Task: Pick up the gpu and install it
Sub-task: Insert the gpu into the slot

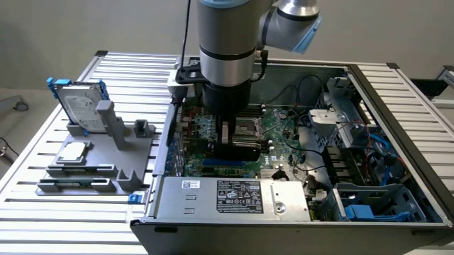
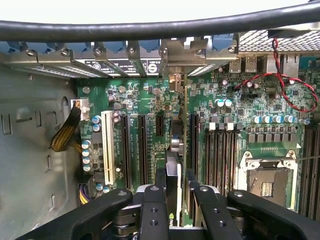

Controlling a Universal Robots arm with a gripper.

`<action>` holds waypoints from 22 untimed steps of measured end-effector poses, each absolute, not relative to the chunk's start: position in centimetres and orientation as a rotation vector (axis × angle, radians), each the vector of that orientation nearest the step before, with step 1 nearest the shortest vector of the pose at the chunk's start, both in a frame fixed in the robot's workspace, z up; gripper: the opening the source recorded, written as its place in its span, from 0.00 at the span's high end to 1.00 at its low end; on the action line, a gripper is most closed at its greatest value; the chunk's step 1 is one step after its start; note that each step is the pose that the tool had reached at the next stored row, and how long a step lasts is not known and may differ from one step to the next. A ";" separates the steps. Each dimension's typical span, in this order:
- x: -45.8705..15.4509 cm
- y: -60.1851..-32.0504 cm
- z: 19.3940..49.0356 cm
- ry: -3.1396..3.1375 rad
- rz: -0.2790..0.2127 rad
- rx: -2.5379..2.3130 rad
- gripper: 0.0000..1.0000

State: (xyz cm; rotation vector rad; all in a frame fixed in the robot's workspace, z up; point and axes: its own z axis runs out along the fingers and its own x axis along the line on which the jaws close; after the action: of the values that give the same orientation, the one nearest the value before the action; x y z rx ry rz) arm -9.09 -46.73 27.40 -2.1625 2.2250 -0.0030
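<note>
My gripper [image 1: 230,135] hangs inside the open computer case [image 1: 397,133], low over the green motherboard [image 1: 284,127]. It is shut on the gpu [image 1: 237,154], whose black cover shows below the fingers. In the wrist view the gpu [image 2: 176,145] stands edge-on between the two black fingers [image 2: 160,182], running away from the gripper [image 2: 176,185] toward the case's rear slot openings. Its silver bracket end [image 2: 175,80] sits close to the rear wall. The card stands between black expansion slots [image 2: 142,145] on either side; whether its lower edge is in a slot is hidden.
A grey fixture [image 1: 106,159] to the exterior view's left of the case holds a silver hard drive with blue rails [image 1: 80,106] and a square processor chip [image 1: 73,152]. A power supply [image 1: 234,196] fills the case front. A black cable [image 2: 150,30] crosses overhead; the CPU socket [image 2: 267,182] lies beside.
</note>
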 end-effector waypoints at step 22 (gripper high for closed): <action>-9.4 -46.7 26.4 2.221 0.003 -2.161 0.74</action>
State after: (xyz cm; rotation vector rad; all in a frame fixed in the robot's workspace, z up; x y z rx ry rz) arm -9.38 -46.74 26.45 -2.1610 2.2209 0.0032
